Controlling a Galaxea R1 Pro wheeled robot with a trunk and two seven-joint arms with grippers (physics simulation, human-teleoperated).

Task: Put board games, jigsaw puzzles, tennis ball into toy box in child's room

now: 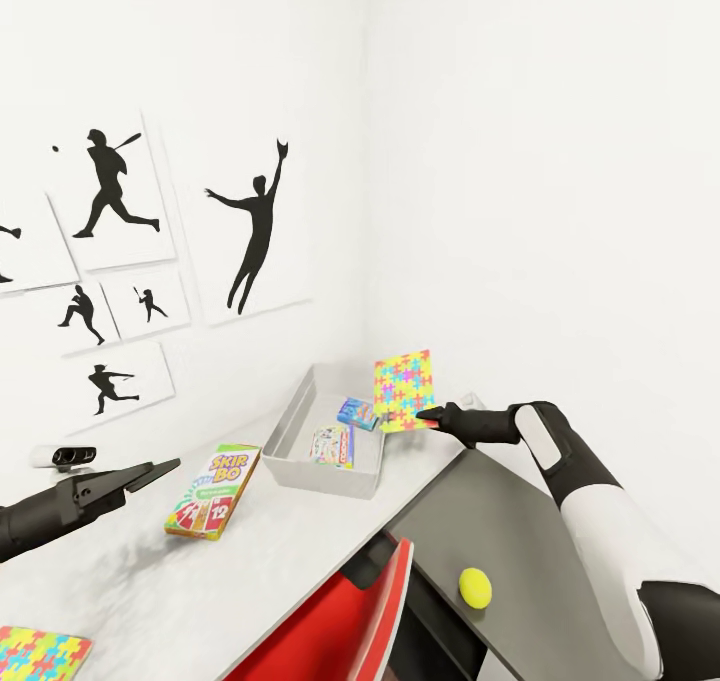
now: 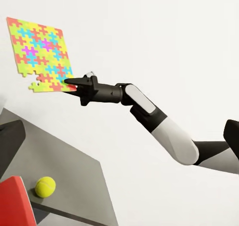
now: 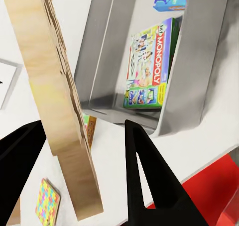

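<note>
Our right claw (image 1: 428,418) is clenched on one jigsaw puzzle (image 1: 405,389), pinching it by a low corner so the slab stands nearly upright in the air, just past the 3 o'clock rim of the toy box (image 1: 290,431). In the right wrist view the plain wooden back of the slab runs between the two dark fingers, and the grip covers little of it. That thin hold is our first worry: a slab held by one corner may pivot or slip as we swing it toward 9 o'clock over the bin. Let go too soon, and it could strike the sloping wall and slide onto the worktop (image 1: 150,571) or down to the lower grey cabinet (image 1: 530,551).

Inside the bin lie two board games, the Monopoly (image 1: 332,446) and a light blue box (image 1: 356,412) at its 12 o'clock end; the puzzle may come to rest propped on them.

Our left claw (image 1: 165,469) hangs released, holding nothing, near the Skip-Bo box (image 1: 212,489) at about 8 o'clock from the bin. The second puzzle (image 1: 40,653) sits at the worktop's 7 o'clock edge. The tennis ball (image 1: 475,587) rests on the cabinet and, we judge, would roll at a nudge.
</note>
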